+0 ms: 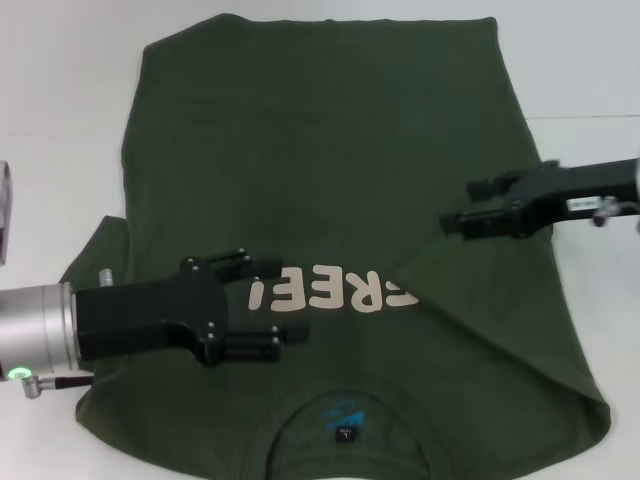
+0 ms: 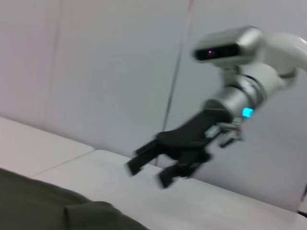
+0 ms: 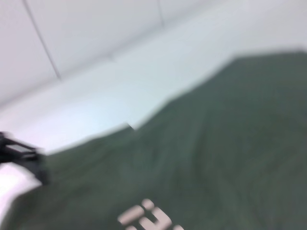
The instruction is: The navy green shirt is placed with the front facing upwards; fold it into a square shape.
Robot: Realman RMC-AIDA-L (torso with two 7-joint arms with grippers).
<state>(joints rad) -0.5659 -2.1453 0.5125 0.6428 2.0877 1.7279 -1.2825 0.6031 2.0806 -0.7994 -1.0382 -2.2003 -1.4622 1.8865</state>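
Note:
The navy green shirt (image 1: 330,170) lies flat, front up, with its collar (image 1: 345,425) nearest me and cream "FREE!" letters (image 1: 330,292) across the chest. The shirt's right side is folded inward, and that flap (image 1: 500,310) covers the end of the lettering. Over the shirt's left side, beside the letters, my left gripper (image 1: 265,305) is open and holds nothing. My right gripper (image 1: 465,205) hovers over the shirt's right part, also open and holding nothing; the left wrist view shows it (image 2: 148,167) above the table. The right wrist view shows the shirt (image 3: 216,143) blurred.
The shirt rests on a white table (image 1: 60,100) with a pale wall (image 2: 96,72) behind it. My left arm's wrist camera pokes in at the picture's left edge. Bare tabletop shows to the left, right and beyond the hem.

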